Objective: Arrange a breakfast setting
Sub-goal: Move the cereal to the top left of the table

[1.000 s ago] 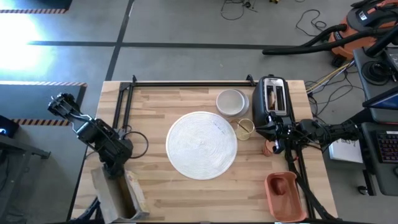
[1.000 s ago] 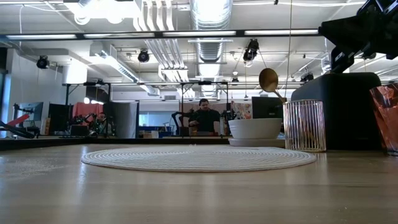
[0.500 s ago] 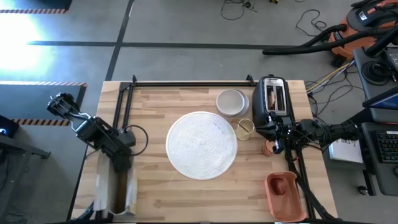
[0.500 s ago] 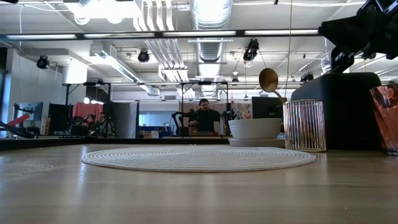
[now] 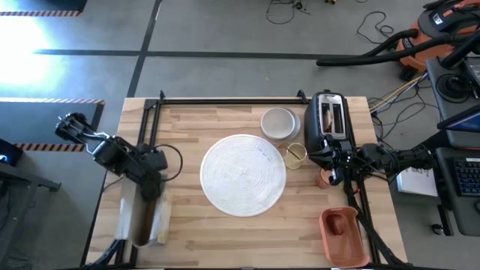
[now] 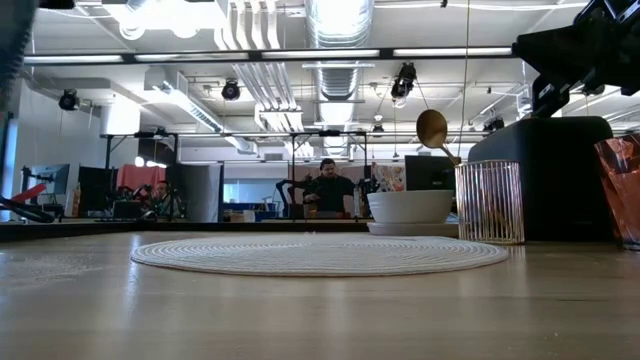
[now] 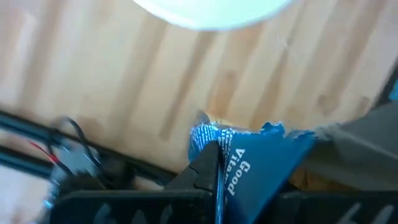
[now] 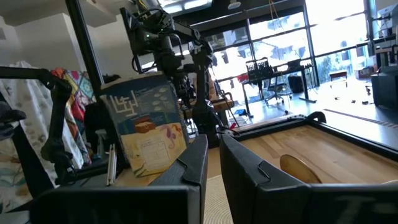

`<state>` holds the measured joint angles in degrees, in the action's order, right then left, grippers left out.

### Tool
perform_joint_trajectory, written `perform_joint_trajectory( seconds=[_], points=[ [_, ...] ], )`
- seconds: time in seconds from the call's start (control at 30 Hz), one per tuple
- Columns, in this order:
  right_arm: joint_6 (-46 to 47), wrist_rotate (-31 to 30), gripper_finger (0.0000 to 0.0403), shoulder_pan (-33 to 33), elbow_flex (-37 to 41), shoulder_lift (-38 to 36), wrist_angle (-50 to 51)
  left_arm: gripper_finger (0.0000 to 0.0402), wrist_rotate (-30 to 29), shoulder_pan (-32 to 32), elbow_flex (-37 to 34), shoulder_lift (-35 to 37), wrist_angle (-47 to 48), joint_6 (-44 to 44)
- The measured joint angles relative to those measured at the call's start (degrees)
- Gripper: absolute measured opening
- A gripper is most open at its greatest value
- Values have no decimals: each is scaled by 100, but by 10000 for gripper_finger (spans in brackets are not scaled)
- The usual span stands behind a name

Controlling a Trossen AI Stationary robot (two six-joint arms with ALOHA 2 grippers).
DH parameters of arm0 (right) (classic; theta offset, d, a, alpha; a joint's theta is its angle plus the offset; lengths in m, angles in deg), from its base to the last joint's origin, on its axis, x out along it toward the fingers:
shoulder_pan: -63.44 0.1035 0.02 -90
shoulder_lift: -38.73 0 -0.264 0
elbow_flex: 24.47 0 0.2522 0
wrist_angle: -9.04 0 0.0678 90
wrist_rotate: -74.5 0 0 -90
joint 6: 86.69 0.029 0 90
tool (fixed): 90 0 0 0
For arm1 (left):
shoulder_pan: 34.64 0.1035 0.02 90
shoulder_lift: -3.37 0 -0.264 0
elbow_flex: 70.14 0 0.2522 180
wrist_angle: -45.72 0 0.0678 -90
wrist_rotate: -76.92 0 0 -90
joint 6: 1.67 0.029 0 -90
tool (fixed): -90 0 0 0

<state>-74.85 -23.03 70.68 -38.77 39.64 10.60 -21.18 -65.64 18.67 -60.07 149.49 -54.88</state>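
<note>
My wooden bench (image 5: 187, 232) carries a round woven mat (image 5: 243, 174) at centre, small white bowl (image 5: 279, 122), clear glass (image 5: 295, 155) with gold spoon (image 6: 434, 130), black toaster (image 5: 328, 124), and orange tray (image 5: 343, 234).

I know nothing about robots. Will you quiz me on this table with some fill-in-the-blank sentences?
1. The gold spoon stands inside the clear ribbed ___.
2. The brown toast slice sits upright in the black ___.
3. The tool gripping the tall cardboard box belongs to the ___ arm.

Missing words: glass; toaster; left
</note>
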Motion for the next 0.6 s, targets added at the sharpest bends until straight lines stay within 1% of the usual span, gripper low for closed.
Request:
perform_joint_trajectory(
  seconds=[0.13,0.27,0.4,0.53,0.6],
  points=[
    [0,0,34,0,-1,0,0,0,-598,310,0,129,2,413],
    [-1,0,34,0,0,0,0,0,-1123,868,-2,239,2,784],
    [0,0,34,0,-1,-2,-2,0,-1413,1695,-2,287,0,1469],
    [0,0,34,-1,0,0,0,0,-1548,2691,-2,252,-1,2297],
    [0,0,34,-1,-1,0,0,0,-1715,3221,-2,195,-13,2750]
  ],
)
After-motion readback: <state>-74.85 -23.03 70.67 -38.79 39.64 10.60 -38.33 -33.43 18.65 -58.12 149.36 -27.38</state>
